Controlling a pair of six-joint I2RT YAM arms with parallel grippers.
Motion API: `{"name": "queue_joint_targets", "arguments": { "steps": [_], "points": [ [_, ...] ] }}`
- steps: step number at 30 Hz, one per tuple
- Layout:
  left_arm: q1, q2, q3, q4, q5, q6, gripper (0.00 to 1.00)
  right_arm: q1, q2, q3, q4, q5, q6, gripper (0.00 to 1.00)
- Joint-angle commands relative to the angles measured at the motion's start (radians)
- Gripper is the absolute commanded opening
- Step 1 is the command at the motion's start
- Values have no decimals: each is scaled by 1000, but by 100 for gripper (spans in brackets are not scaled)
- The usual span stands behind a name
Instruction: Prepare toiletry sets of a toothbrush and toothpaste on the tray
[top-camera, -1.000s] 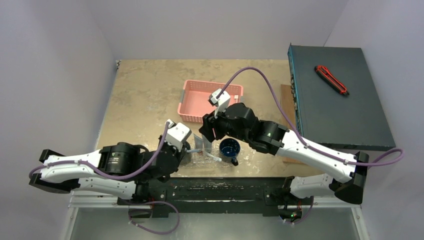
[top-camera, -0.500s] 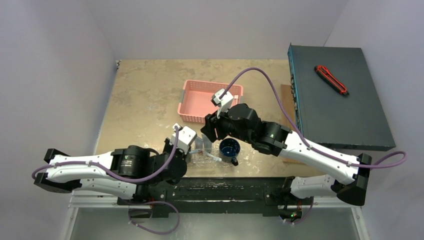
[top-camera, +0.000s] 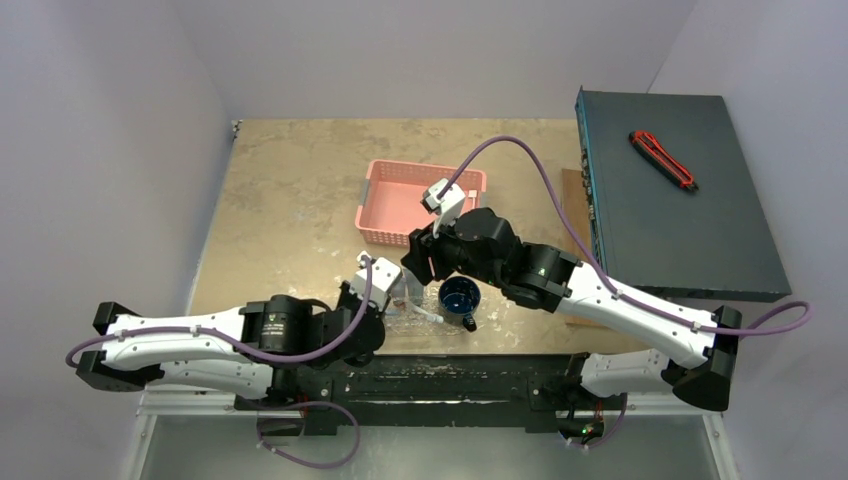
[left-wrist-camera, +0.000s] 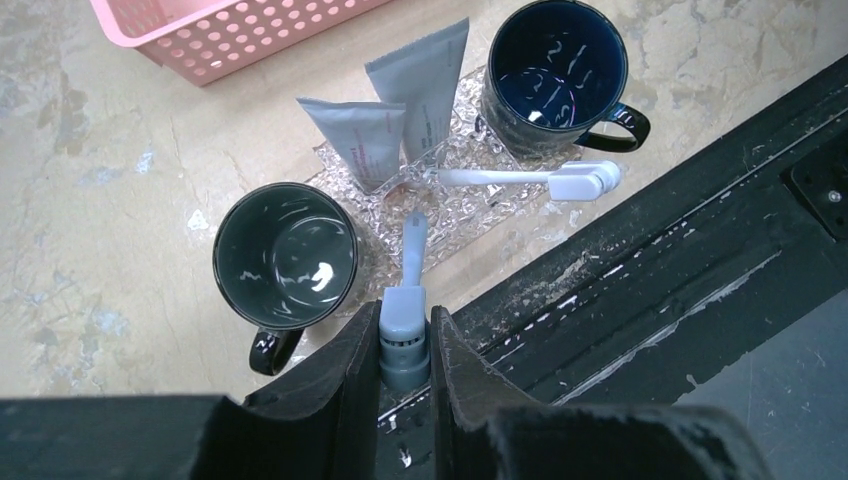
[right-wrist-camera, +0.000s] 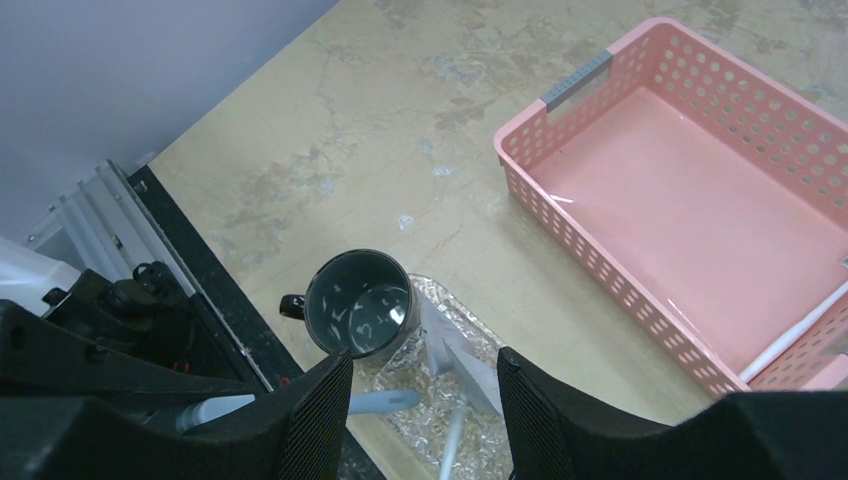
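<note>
The left tool (left-wrist-camera: 405, 335) is pressed together on the thick grey end of a brush (left-wrist-camera: 413, 250). The brush's thin pale end reaches out of the tool over the near edge of the tray (left-wrist-camera: 470, 205), stopping just short of the tubes. I cannot tell whether that end touches the tray.

The tray lies on the surface (left-wrist-camera: 90, 200) at its near edge, between the two arms. A short tube (left-wrist-camera: 357, 135) and a long tube (left-wrist-camera: 425, 80) stand side by side on it, their caps down. A second brush (left-wrist-camera: 520, 177) lies across the tray's right part, its thick end pointing right. A grey mug (left-wrist-camera: 285, 258) stands at the tray's left end, just left of the held brush. A blue mug (left-wrist-camera: 555, 70) stands at the right end.

The right tool (right-wrist-camera: 425, 370) hangs spread and holds nothing, above the tubes. The pink basket (right-wrist-camera: 690, 210) sits just beyond the tray, farther back.
</note>
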Motion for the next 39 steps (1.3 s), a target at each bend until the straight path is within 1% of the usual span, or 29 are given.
{"name": "queue_joint_targets", "arguments": {
  "steps": [1,11,24,39],
  "points": [
    [53,-12,-40,105,50,24,0,-4,6,-10,42,25,9,57],
    [140,-19,-126,224,108,71,0,-3,6,-32,51,32,12,57],
    [144,28,-169,269,55,75,0,-3,5,-52,60,32,18,57],
    [144,13,-228,311,63,62,0,-3,3,-71,68,31,24,58]
  ]
}}
